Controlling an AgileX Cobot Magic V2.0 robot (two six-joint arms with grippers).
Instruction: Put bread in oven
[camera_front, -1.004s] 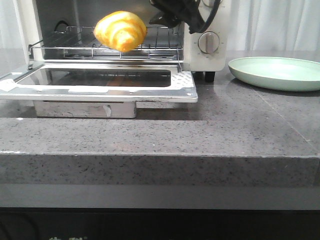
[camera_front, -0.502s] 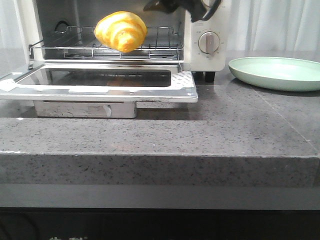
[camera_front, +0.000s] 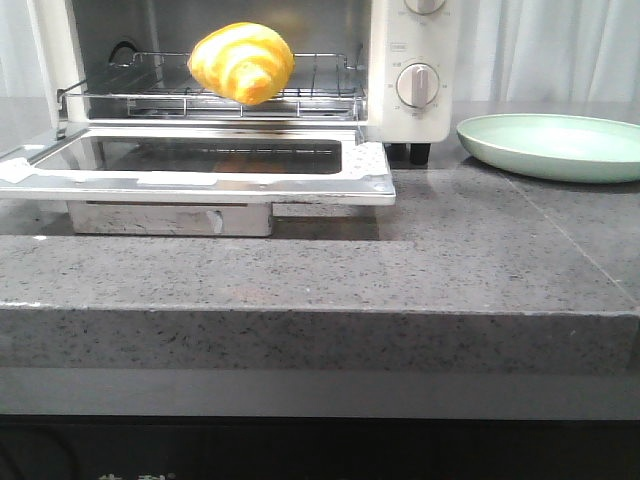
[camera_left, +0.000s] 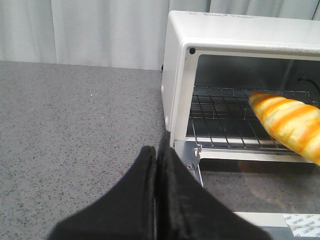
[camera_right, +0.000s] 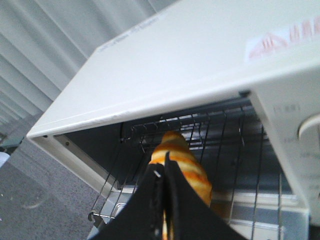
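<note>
The bread (camera_front: 242, 62), a glossy golden roll with orange stripes, lies on the wire rack (camera_front: 325, 85) inside the white oven (camera_front: 412, 40), near the rack's front edge. The oven's glass door (camera_front: 200, 160) hangs open and flat over the counter. Neither gripper shows in the front view. My left gripper (camera_left: 157, 150) is shut and empty, raised near the oven's (camera_left: 235, 30) left front corner, with the bread (camera_left: 290, 125) off to its side. My right gripper (camera_right: 162, 167) is shut and empty, raised above and in front of the oven opening, apart from the bread (camera_right: 187, 167) behind it.
A pale green plate (camera_front: 555, 145) sits on the grey speckled counter (camera_front: 450, 260) right of the oven. Two knobs (camera_front: 417, 85) are on the oven's right panel. White curtains hang behind. The open door juts toward the counter's front edge.
My right gripper, seen at the oven's upper right a second ago, has risen out of the front view. The bread stays in place on the rack.
</note>
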